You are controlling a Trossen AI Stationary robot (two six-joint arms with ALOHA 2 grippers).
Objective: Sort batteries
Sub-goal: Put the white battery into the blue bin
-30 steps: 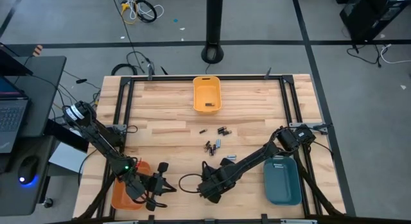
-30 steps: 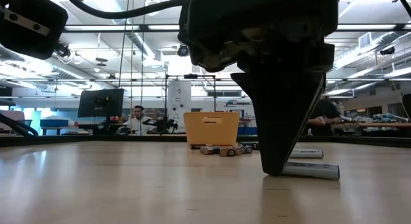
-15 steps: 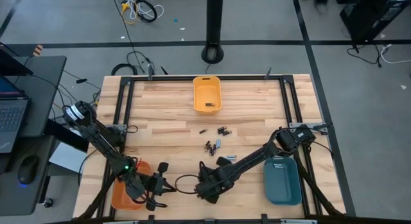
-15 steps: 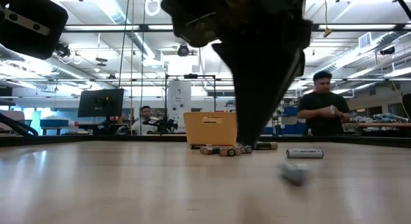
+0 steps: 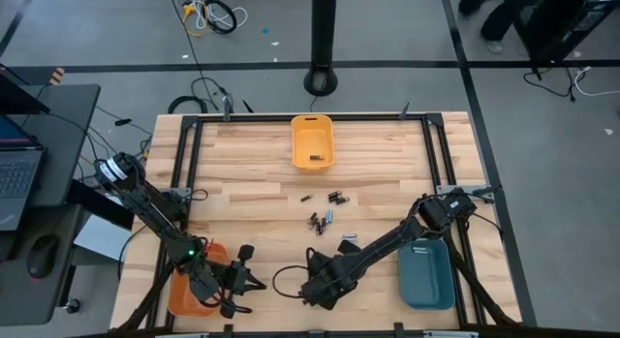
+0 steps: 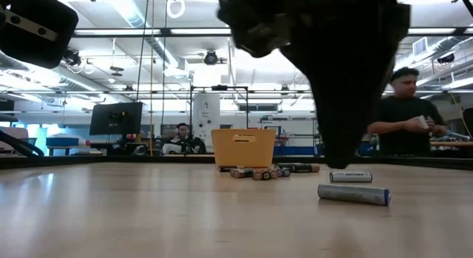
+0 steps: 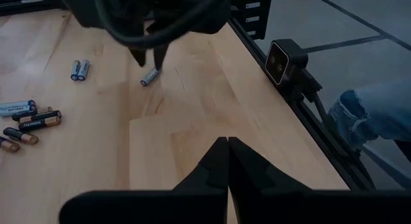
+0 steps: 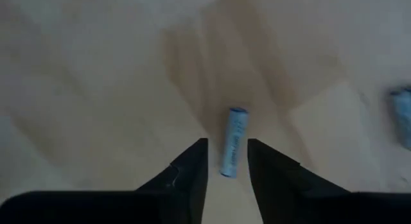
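A pale silvery-blue battery (image 8: 233,142) lies on its side on the wood near the table's near edge, also seen in the low view (image 6: 353,194) and the left wrist view (image 7: 149,77). My right gripper (image 8: 228,146) hangs open just above it, one finger on each side, clear of the table (image 6: 341,160). More batteries lie in a loose cluster mid-table (image 5: 325,219), with a pair (image 5: 347,238) nearer the gripper. My left gripper (image 7: 226,147) is shut and waits by the orange bin (image 5: 189,291).
A yellow bin (image 5: 312,142) at the far edge holds a dark battery. A teal bin (image 5: 424,272) sits at the near right. The low-view camera (image 7: 282,62) stands on the near edge rail. People move in the room behind (image 6: 403,117).
My right gripper stood with its fingertips down on the table beside the pale battery, swung toward the table's left, then rose clear and came back over the battery. The battery rolled a little on the wood and lies still again.
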